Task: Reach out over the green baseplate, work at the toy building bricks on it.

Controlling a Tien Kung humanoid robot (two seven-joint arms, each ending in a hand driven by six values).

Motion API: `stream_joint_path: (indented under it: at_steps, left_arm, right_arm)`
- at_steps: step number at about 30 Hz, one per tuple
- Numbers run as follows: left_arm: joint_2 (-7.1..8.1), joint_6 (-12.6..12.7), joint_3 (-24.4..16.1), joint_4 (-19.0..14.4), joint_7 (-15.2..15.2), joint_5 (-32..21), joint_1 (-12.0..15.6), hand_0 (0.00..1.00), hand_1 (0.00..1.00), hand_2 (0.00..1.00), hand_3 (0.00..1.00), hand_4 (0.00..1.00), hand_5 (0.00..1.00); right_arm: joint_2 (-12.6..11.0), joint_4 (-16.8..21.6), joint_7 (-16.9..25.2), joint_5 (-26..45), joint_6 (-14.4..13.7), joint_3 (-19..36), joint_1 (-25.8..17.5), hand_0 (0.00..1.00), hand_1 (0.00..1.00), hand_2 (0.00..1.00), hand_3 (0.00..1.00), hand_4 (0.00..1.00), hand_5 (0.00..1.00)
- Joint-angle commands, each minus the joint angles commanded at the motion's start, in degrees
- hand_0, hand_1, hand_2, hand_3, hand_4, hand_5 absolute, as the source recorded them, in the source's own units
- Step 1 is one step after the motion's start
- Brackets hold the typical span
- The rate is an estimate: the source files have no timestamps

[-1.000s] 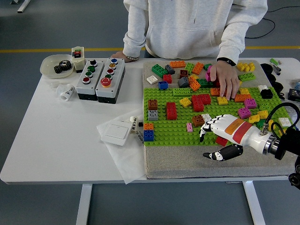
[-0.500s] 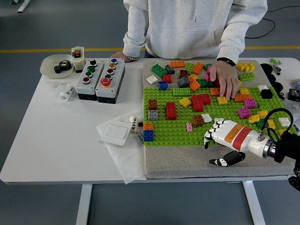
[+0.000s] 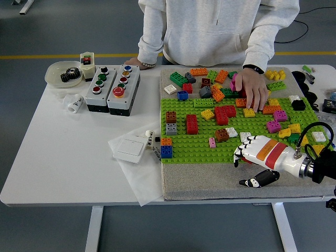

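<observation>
Head view: the robot's right hand (image 3: 255, 152) hovers, fingers spread and holding nothing, over the near right edge of the green baseplate (image 3: 194, 140) on the desk (image 3: 63, 152). The nearest brick, a red one, lies partly hidden under its fingers; the left arm is out of view. At the far side a person's hand (image 3: 253, 88) rests on loose bricks. No brand or writing is legible; the small label (image 3: 150, 137) near the baseplate's left edge is too small to read.
</observation>
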Motion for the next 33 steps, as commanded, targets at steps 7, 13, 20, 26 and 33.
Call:
stream_joint_path:
  at_steps: [7, 13, 20, 26, 33]
  left_arm:
    - [0.02, 0.0, 0.1, 0.0, 0.0, -0.1, 0.0, 0.782, 0.817, 0.867, 0.761, 0.778, 0.691]
    - [0.02, 0.0, 0.1, 0.0, 0.0, -0.1, 0.0, 0.782, 0.817, 0.867, 0.761, 0.779, 0.690]
    - [0.01, 0.0, 0.4, 0.0, -0.1, -0.6, -0.2, 0.782, 0.817, 0.868, 0.762, 0.779, 0.690]
    - [0.00, 0.1, 0.4, 0.0, -0.1, -0.6, -0.3, 0.782, 0.817, 0.867, 0.762, 0.779, 0.691]
    - [0.02, 0.1, 0.5, 0.0, -0.1, -0.7, -0.3, 0.783, 0.817, 0.868, 0.763, 0.779, 0.691]
  right_arm:
    - [-0.4, 0.3, -0.1, -0.2, 0.2, -0.1, -0.2, 0.752, 0.625, 0.658, 0.530, 0.840, 0.524]
    - [-0.6, 0.3, -0.1, -0.4, 0.2, 0.0, -0.4, 0.751, 0.619, 0.655, 0.530, 0.842, 0.524]
    - [-1.1, 0.7, -0.2, -0.7, 0.2, 0.1, -0.6, 0.749, 0.619, 0.653, 0.530, 0.843, 0.524]
    - [-1.0, 1.6, -0.4, -1.1, -0.8, 0.7, -0.6, 0.750, 0.618, 0.650, 0.529, 0.842, 0.524]
    - [-1.8, 4.0, -1.5, -0.5, -1.4, 5.1, -3.4, 0.724, 0.612, 0.649, 0.530, 0.841, 0.522]
